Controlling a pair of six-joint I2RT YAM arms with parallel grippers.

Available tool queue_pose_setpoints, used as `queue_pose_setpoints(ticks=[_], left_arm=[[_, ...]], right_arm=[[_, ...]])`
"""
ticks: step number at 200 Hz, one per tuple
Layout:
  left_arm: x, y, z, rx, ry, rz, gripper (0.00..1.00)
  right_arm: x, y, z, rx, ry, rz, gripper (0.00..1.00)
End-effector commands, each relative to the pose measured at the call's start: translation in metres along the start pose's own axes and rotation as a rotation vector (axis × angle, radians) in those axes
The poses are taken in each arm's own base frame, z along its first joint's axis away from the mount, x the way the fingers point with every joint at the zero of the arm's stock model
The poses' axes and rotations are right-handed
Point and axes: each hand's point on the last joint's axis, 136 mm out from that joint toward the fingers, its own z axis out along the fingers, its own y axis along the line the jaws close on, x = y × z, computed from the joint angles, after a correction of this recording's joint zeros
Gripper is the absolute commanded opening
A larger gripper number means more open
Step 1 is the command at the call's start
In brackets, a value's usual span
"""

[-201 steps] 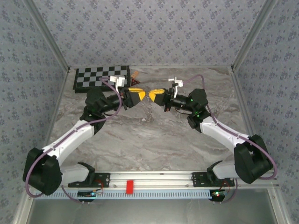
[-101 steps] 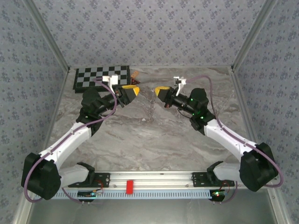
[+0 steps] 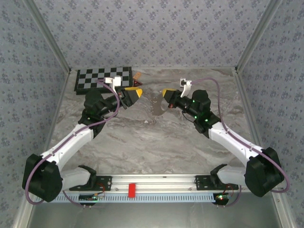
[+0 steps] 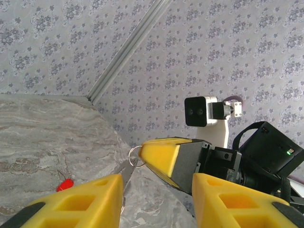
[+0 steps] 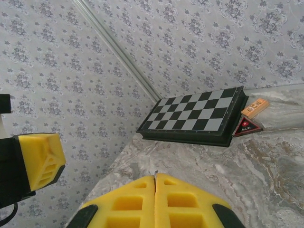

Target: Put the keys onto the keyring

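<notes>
The right gripper is clamped tight, its yellow fingers pressed together on the keyring. A small silvery loop juts from the fingertips, and the rest hangs below toward the marble table. Facing it, near but not touching, the left gripper has its fingers parted and nothing between them. The red key lies on the table beneath and beside the hanging ring, gripped by neither arm. Only its red head peeks out past the left gripper's finger, and its blade cannot be made out. The lower part of the keyring is cut off behind that same finger. From above, the ring is just a pale glint against the grey stone, too faint to trace a chain. Between the right gripper's closed pads only a thin sliver of metal shows. Both arms stretch from their bases at the near edge, elbows swung outward, forearms angling in to meet at the far middle of the table, just to the right of the checkerboard.
</notes>
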Motion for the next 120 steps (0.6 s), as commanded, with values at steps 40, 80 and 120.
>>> queue_pose_setpoints(ticks=[40, 80, 120], left_arm=[[-0.007, -0.007, 0.0, 0.024, -0.017, 0.019, 0.42], [-0.004, -0.006, 0.001, 0.03, -0.007, 0.018, 0.42], [0.0, -0.013, 0.002, 0.06, 0.017, 0.028, 0.42]], right_arm=[[-0.019, 0.013, -0.006, -0.019, -0.059, -0.018, 0.0], [-0.021, 0.023, -0.007, -0.072, -0.071, -0.072, 0.0], [-0.023, 0.052, -0.016, -0.219, -0.104, -0.188, 0.0]])
